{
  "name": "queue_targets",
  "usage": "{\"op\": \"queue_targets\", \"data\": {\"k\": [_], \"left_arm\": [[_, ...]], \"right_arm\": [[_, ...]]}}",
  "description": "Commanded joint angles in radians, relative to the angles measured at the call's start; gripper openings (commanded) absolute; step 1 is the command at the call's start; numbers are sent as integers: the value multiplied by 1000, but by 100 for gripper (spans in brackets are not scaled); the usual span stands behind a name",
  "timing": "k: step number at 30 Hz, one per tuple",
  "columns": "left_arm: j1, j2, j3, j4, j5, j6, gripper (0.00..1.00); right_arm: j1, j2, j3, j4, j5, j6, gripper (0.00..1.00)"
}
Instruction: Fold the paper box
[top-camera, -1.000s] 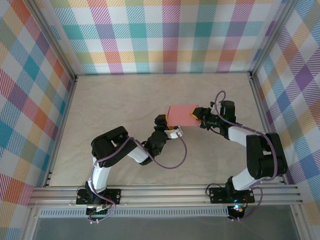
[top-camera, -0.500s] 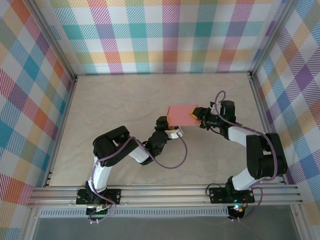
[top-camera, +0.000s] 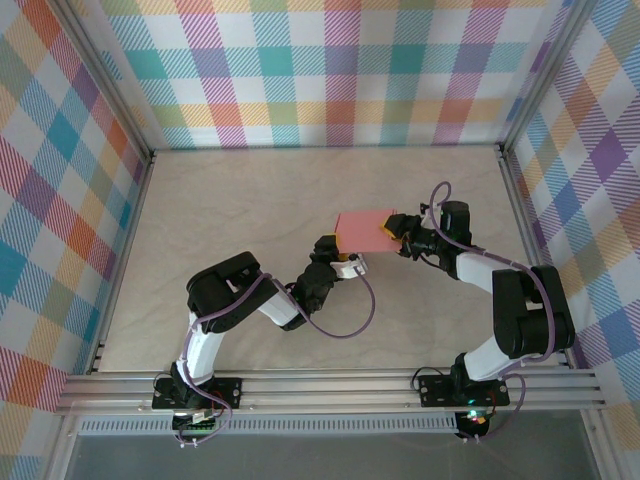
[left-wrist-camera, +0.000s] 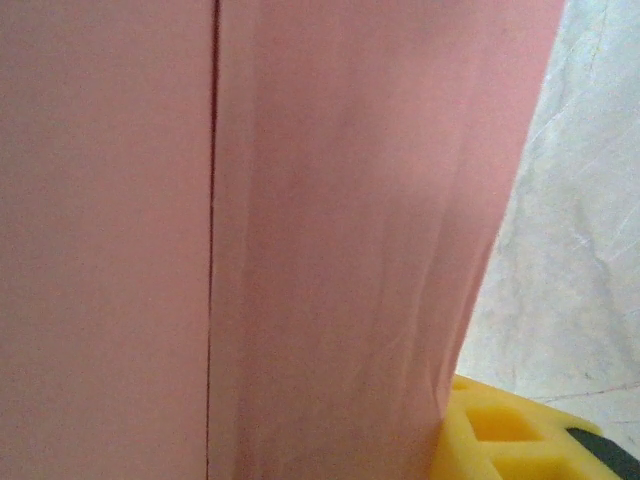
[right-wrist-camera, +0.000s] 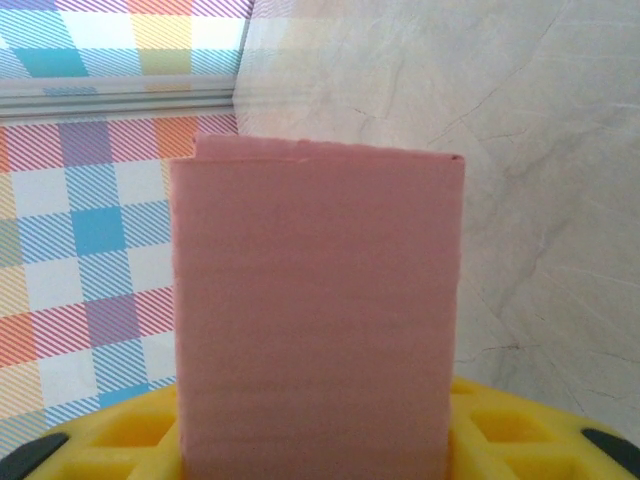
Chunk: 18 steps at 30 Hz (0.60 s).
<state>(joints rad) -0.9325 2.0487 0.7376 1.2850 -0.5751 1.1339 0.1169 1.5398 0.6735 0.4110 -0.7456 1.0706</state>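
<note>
The salmon-pink card paper box (top-camera: 364, 229) lies over the pale stone-look table (top-camera: 250, 200), a little toward 2 o'clock from the middle. The left gripper (top-camera: 335, 255) is just beside the box's 7 o'clock corner. The right gripper (top-camera: 395, 232) is at its 3 o'clock end, which sits between that gripper's fingers (right-wrist-camera: 110, 435).
</note>
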Motion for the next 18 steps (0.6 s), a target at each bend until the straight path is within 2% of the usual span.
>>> {"op": "queue_targets", "data": {"k": [1,11,14,18], "left_arm": [[8,-2,11,22,3,-41,37],[9,-99,1,-199,19,-115,35],[10,-134,6,-321,30,-143,35],[12,-204,-5,-486,79,-203,35]], "right_arm": [[-5,-20,9,20,-21,-4,50],[-6,-64,17,-91,47,-72,82],[-20,-91,22,-134,54,-111,89],[-70,-125,28,-158,17,-132,91]]}}
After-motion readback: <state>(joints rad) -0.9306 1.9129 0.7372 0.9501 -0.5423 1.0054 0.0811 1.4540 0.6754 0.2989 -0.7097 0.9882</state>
